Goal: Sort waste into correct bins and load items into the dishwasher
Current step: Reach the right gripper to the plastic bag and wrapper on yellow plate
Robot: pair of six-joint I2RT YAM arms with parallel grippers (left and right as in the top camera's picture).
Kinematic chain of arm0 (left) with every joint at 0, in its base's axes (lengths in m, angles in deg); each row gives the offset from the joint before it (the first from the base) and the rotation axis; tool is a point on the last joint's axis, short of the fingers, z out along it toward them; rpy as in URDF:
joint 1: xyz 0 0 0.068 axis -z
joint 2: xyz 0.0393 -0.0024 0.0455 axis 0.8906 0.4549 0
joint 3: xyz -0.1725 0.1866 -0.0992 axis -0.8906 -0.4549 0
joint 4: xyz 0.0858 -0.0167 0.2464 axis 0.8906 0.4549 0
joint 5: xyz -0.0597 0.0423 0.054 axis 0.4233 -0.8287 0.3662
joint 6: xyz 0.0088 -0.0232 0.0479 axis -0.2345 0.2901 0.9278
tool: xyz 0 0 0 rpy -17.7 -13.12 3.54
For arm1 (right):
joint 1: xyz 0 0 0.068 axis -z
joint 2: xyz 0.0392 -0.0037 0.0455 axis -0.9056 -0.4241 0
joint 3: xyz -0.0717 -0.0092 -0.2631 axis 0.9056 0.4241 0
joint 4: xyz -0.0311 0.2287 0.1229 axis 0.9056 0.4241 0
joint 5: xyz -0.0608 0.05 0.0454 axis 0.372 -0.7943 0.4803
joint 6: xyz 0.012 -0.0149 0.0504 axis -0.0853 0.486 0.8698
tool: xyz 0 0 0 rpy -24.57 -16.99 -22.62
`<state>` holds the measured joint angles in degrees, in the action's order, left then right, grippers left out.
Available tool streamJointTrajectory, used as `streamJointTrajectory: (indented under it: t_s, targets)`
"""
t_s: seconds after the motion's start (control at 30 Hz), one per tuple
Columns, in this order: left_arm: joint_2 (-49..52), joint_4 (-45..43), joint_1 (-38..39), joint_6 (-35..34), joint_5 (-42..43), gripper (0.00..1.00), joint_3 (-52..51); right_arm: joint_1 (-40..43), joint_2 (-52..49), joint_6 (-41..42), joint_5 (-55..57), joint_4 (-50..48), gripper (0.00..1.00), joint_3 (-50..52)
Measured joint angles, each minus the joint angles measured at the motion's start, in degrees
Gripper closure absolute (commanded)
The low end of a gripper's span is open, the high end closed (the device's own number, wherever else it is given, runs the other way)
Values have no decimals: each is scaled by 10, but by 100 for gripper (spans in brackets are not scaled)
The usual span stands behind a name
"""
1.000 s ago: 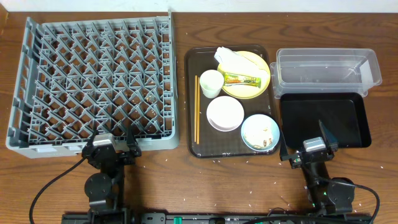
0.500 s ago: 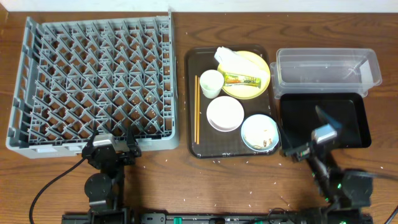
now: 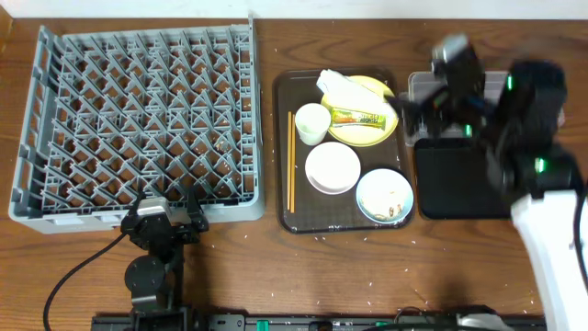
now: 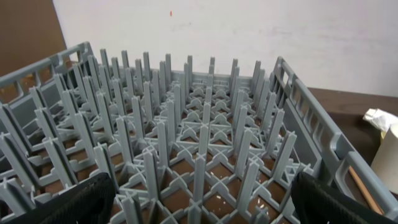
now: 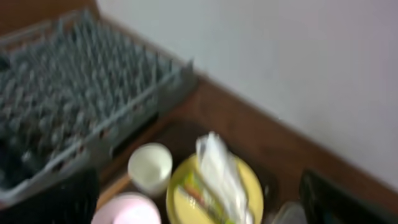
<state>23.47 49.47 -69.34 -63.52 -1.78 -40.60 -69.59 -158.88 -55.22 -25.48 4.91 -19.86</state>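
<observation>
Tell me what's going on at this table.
Nothing is sorted yet. The right gripper, open and empty, hovers by the black tray, next to the yellow plate carrying the wrapper and napkin. The left gripper rests open at the empty dish rack's near edge. The chopsticks and white bowl lie on the brown tray.

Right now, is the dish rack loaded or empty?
Empty: the dish rack shows only bare pegs overhead and from the left wrist.

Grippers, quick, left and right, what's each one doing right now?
Left gripper: open, holding nothing.
Right gripper: open, holding nothing, though its wrist view is blurred.
</observation>
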Motion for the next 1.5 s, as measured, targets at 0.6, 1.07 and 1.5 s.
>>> streamJointTrajectory:
  t_s: [0.6,1.07,1.5]
  targets:
    - [0,0,0,0,0,9,0,-50,-386,-259,24,276,1,-334]
    - [0,0,0,0,0,8,0,-65,-536,-287,70,217,6,-335]
    - [0,0,0,0,0,8,0,-85,-600,-289,187,206,32,-335]
